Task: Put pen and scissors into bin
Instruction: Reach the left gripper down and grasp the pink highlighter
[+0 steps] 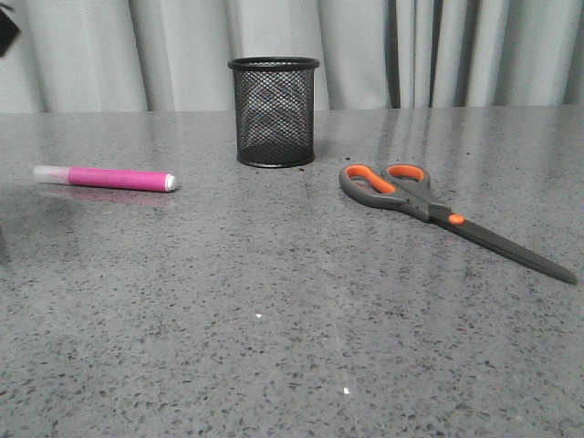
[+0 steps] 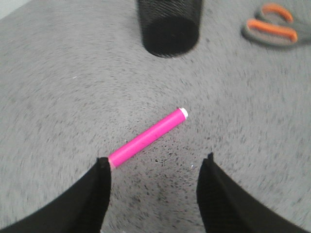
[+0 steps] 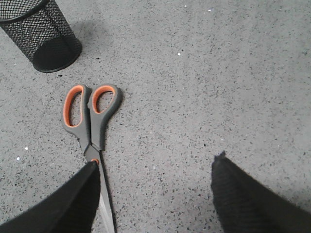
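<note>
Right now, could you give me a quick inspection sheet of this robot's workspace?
Surface: grey speckled stone-look tabletop, a few tiny specks.
Job's things: magenta-pink marker pen lying flat at left; dark grey scissors with orange-lined handles lying flat and closed at right; black wire-mesh cylindrical bin upright between them, farther back, nothing visible inside.
Clutter: nothing seen.
Grippers: left gripper open above the pen; right gripper open above the scissors; neither holds anything.
Cables: nothing seen.
Surroundings: pale grey pleated curtain behind the table.
</note>
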Available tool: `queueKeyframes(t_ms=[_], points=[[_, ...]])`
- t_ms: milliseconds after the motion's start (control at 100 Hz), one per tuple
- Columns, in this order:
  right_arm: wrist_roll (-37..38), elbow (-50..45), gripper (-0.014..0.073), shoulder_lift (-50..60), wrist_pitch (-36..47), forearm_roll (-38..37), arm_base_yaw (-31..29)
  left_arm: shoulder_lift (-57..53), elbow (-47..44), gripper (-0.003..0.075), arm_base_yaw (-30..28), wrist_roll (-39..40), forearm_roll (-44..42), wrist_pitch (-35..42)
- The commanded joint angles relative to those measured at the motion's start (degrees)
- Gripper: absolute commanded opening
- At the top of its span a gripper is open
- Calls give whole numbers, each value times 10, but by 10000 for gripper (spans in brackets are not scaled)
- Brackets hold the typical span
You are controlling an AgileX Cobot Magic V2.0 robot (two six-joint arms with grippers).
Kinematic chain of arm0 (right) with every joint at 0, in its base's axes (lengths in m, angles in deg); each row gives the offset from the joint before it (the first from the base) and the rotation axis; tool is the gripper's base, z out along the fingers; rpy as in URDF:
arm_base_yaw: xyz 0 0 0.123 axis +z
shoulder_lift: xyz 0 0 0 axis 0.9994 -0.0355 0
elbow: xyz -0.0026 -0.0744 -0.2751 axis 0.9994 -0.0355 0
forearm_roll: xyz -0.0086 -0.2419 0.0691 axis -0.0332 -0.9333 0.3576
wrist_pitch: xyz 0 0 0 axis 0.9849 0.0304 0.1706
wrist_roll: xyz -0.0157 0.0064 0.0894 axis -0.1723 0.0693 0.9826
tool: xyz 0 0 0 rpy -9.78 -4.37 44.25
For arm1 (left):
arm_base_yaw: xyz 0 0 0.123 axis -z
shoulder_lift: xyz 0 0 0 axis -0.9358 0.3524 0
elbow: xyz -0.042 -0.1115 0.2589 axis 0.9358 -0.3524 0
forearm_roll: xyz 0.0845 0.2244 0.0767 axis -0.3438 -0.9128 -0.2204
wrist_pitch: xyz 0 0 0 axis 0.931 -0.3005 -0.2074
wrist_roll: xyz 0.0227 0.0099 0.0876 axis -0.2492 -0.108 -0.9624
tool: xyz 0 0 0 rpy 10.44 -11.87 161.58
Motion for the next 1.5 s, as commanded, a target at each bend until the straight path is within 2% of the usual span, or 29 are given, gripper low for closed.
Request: queueKeyframes(t_ms=[0,90,200,420,670,920,1020,1060,1070,1160,1340,1430,1490], points=[[-15,22,442,-2,30,4,-3,39,49,356,-2,-114,27,-30],[-18,22,442,-2,30,4,-3,94,85,356,-2,-195,27,-57],[-19,22,442,-2,30,4,-3,157,128,356,-2,-230,26,-73],[-19,22,442,-2,30,4,-3,257,197,356,10,-311,23,-151],[-24,22,442,-2,27,4,-3,328,241,356,37,-313,-2,-150],[-25,22,442,-2,24,4,-3,356,252,353,38,-313,-9,-150],[-25,22,442,-2,23,4,-3,359,252,286,38,-309,-22,-166],[-25,22,442,-2,20,4,-3,359,252,203,38,-298,-28,-170],[-25,22,442,-2,20,4,-3,359,252,203,38,-298,-29,-171],[-25,22,442,-2,19,4,-3,359,258,-19,38,-259,-36,-177],[-25,22,442,-2,19,4,-3,343,306,-19,38,-220,-11,-212],[-25,22,442,-2,19,4,-3,319,341,-19,38,-200,36,-215],[-25,22,442,-2,19,4,-3,302,366,-19,38,-192,100,-215]])
